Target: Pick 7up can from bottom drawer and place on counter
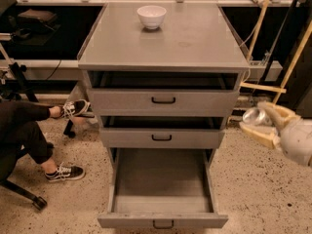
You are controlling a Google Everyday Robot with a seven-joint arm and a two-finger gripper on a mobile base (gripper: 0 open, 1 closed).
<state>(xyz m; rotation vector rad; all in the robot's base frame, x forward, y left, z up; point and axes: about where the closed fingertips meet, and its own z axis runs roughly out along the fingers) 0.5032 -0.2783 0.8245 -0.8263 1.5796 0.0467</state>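
Right of the cabinet (pixel 163 101), the gripper (pixel 266 124) holds the 7up can (pixel 253 116), seemingly clamped between its jaws

My gripper (pixel 252 117) hangs in open air off the right side of the cabinet (pixel 238 82), level with the counter top, jaws clamped round the can (pixel 255 115). Directly left of me, the cabinet's side blocks the way. To the left lies the counter (pixel 195 43), open across its near stretch. A low raised edge (pixel 235 33) runs along the side nearest me, and a white bowl (pixel 151 16) sits at the far back. Slanted wooden poles (pixel 291 66) crowd in above and behind me. Below and to the left, the bottom drawer (pixel 162 189) stands pulled out. A seated person's legs (pixel 29 130) lie beyond the cabinet, well apart from me.
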